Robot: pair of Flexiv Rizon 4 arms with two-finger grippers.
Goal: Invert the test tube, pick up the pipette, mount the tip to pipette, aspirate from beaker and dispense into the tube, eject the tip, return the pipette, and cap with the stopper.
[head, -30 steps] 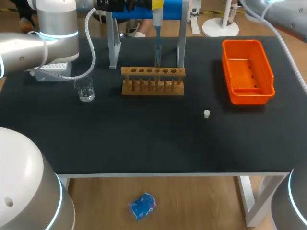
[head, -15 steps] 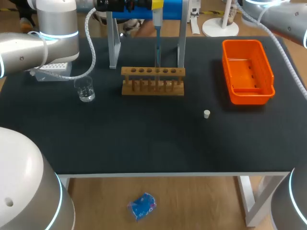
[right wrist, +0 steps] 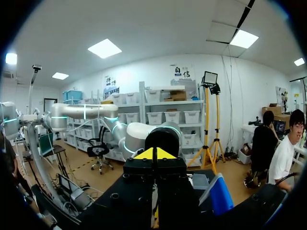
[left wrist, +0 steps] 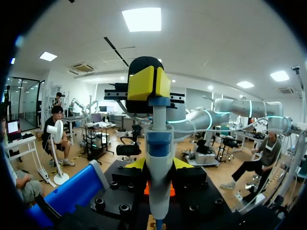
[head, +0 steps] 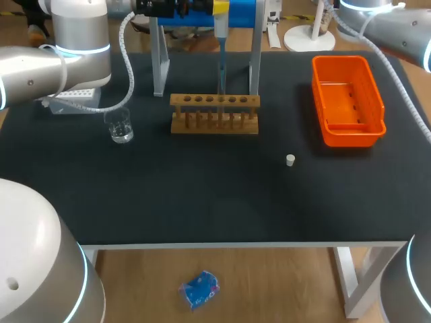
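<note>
My left gripper (head: 219, 7) is at the table's far edge, shut on the pipette (head: 220, 40). The pipette hangs upright, and its thin tip points down at the row of holes in the wooden tube rack (head: 214, 114). In the left wrist view the pipette (left wrist: 158, 143), white and blue, stands between the yellow tips of my left gripper (left wrist: 158, 165). I cannot make out the clear tube itself. The beaker (head: 121, 126) stands left of the rack. A small white stopper (head: 290, 159) lies to the right, in front of the rack. My right gripper (right wrist: 154, 154) is shut and empty.
An orange bin (head: 347, 101) sits at the right. A white tip box (head: 73, 99) lies at the far left, under my left arm. A stand with grey legs (head: 160, 67) and a blue top rises behind the rack. My right arm (head: 384, 23) is above the far right corner.
My right arm has come further into the head view at the far right, shifting left. The left arm, the pipette and the things on the table have not moved.
</note>
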